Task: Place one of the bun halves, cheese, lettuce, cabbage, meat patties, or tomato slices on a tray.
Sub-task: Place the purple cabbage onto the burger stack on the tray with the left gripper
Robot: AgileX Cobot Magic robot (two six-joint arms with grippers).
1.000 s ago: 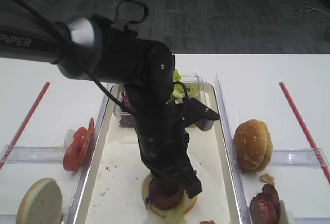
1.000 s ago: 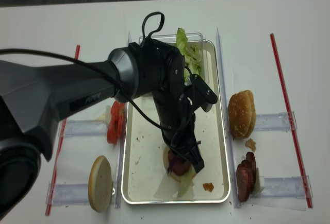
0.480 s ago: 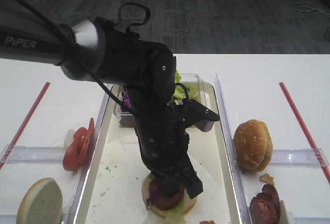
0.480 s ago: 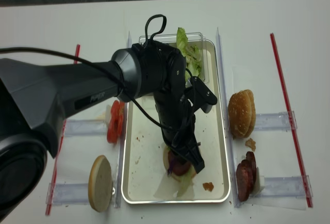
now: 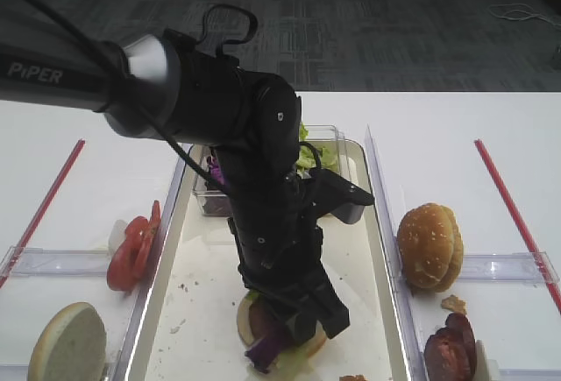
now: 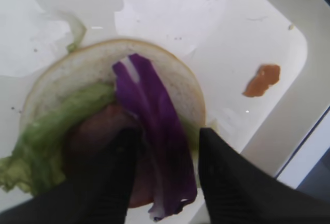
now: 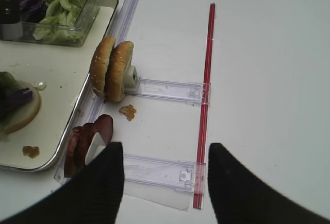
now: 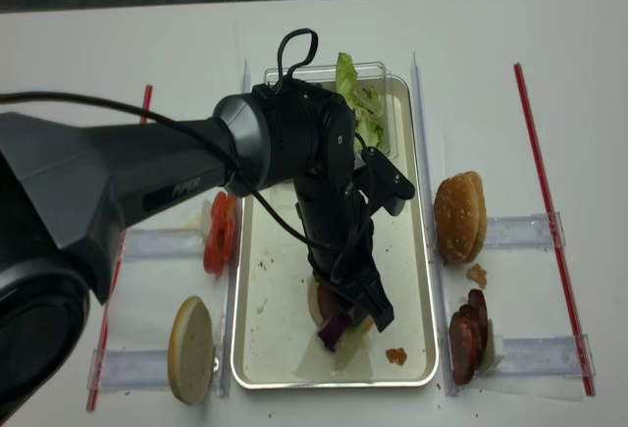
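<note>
At the tray's (image 8: pixel 257 348) six-o'clock end, the left hand (image 6: pixel 162 170) hangs open over a glossy purple cabbage (image 6: pixel 154 147) strip draped across patty (image 6: pixel 98 136), ruffled lettuce (image 6: pixel 49 141) and pale bun half (image 6: pixel 175 82); the right hand (image 7: pixel 162 183) gapes empty.

small clear plastic box (image 7: pixel 77 18), red straws (image 7: pixel 205 100) on white table (image 7: pixel 268 80), clear plastic holder rails (image 7: pixel 170 91), grey carpet floor (image 5: pixel 368 22).
</note>
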